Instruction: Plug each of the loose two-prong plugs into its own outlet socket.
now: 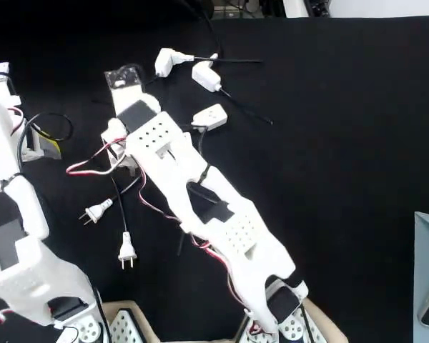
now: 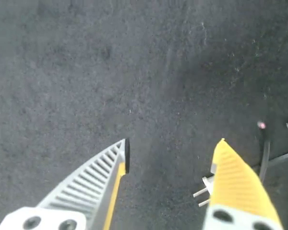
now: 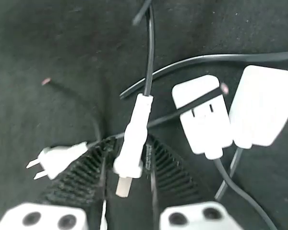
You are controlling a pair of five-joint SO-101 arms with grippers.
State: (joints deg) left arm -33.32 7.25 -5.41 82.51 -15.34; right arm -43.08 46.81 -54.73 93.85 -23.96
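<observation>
Two-prong plug is pinched between the black fingers of your right gripper, cable trailing far, likely held so for carrying to the outlet socket just right of it; your left gripper hangs spread over bare cloth at left.

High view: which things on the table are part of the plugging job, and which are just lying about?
Job: loose plugs; white sockets; held plug in right gripper.
Lying about: grey box at the edge; cardboard under the arm bases.
</observation>
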